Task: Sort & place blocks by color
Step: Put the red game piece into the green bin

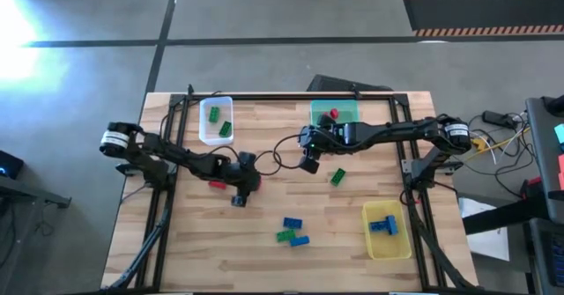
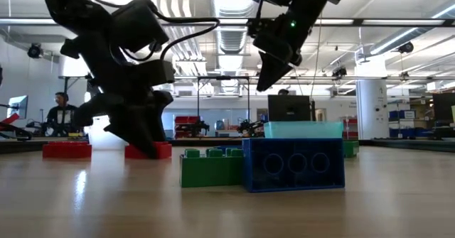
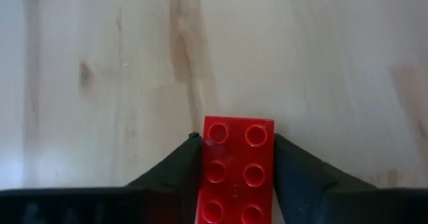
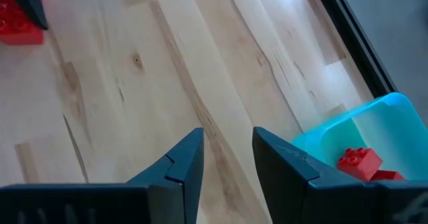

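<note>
Down on the worktop [image 1: 264, 260], the left gripper [image 3: 237, 164] clamps a red block [image 3: 235, 177], ready to lift it. At its two o'clock, the right gripper [image 4: 227, 160] hovers empty, slightly apart, beside the teal bin [image 4: 374, 130] already holding red blocks [image 4: 361, 162].

Both arms are built of dark, near-black links, with pale silvery cylinders seen at the shoulder joints. Black cables are looped along them. Small green lights are shown on the right arm [image 1: 370, 135].
</note>
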